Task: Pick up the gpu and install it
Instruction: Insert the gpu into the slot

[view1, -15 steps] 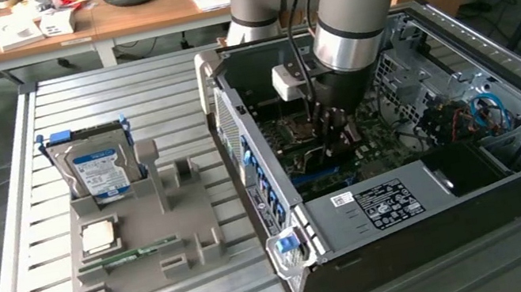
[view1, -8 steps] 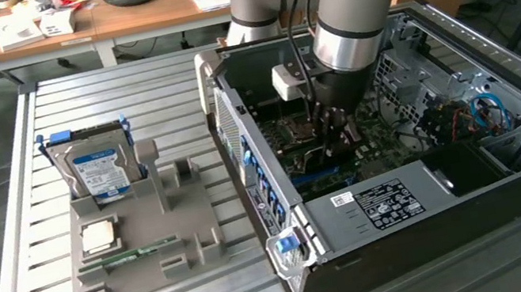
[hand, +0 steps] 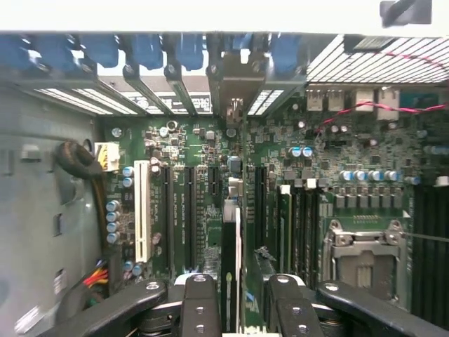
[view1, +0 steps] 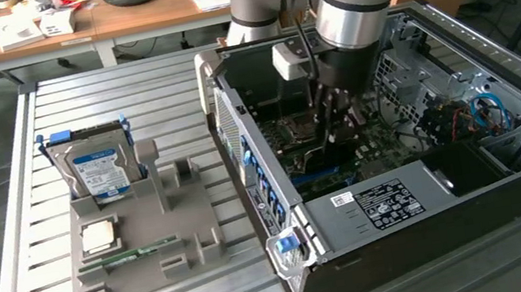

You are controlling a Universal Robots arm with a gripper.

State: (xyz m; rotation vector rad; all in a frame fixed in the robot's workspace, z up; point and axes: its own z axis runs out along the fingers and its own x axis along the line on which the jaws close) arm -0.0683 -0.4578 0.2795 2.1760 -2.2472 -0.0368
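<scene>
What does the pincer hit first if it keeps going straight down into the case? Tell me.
Likely the motherboard. The pincer holds the gpu edge-on above the expansion slots, so the card's lower edge would probably meet a slot first, though depth is hard to judge.

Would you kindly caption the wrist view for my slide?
Pincer holding the gpu edge-on above the motherboard slots inside the case.

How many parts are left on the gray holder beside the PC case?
3: a hard drive upright at its far end, a CPU flat mid-tray, a memory stick nearer the front. Smaller ones may be hidden.
</scene>
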